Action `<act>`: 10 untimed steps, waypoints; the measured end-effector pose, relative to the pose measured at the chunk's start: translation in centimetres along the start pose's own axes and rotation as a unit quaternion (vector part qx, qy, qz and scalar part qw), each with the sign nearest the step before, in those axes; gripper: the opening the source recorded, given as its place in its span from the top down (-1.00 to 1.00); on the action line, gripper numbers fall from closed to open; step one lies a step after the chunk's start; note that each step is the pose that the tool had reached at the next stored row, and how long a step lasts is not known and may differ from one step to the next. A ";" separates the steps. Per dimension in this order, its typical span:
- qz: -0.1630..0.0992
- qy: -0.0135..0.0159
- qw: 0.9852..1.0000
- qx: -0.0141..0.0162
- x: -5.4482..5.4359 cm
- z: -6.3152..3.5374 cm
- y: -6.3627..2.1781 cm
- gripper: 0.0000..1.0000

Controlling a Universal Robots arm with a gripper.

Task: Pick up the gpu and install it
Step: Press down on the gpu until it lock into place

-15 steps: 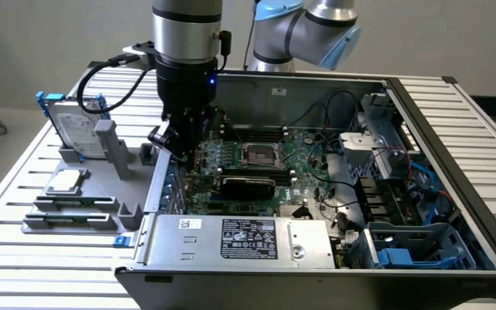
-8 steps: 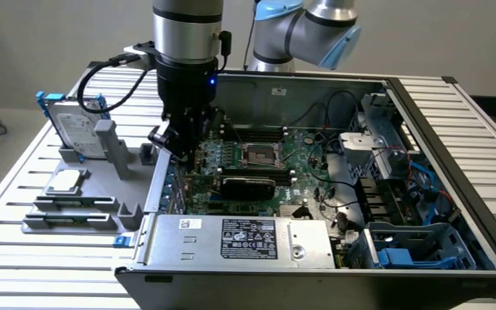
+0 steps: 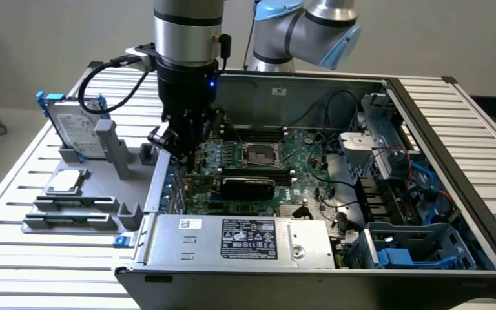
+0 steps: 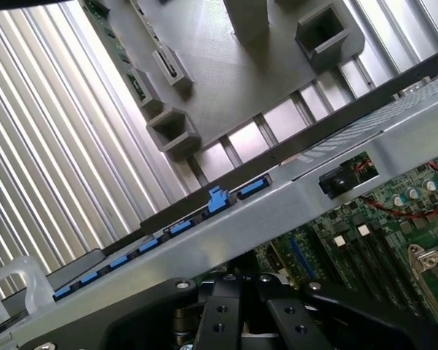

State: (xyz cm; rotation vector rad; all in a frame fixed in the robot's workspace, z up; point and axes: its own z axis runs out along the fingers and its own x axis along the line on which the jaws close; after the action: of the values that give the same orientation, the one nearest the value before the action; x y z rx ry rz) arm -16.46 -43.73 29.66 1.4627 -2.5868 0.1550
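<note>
The gpu (image 3: 243, 185), a short card with a black cooler face, stands on edge on the green motherboard (image 3: 296, 145) inside the open computer case (image 3: 454, 161). My gripper (image 3: 176, 147) hangs over the case's wall on the exterior view's left, up and to the left of the gpu and apart from it. In the wrist view its black fingers (image 4: 220, 317) sit close together, shut, with nothing seen between them. Under them run the case's metal edge with blue slot latches (image 4: 217, 198) and part of the motherboard (image 4: 379, 233).
A grey parts fixture (image 3: 84, 194) lies beside the case on the exterior view's left, holding a silver hard drive in a blue frame (image 3: 75, 129) and a square chip (image 3: 65, 182). A silver power supply (image 3: 239, 239) fills the case's near corner. Cables and a drive cage (image 3: 412, 248) crowd the right side.
</note>
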 end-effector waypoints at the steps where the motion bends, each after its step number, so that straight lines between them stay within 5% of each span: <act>1: 0.001 0.000 1.000 0.000 0.0 0.01 -0.01 0.79; 10: 0.006 0.003 1.000 0.001 -0.2 -0.04 -0.19 0.79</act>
State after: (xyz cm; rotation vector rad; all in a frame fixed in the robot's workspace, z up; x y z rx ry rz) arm -16.20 -43.67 29.67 1.4459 -2.5917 0.1618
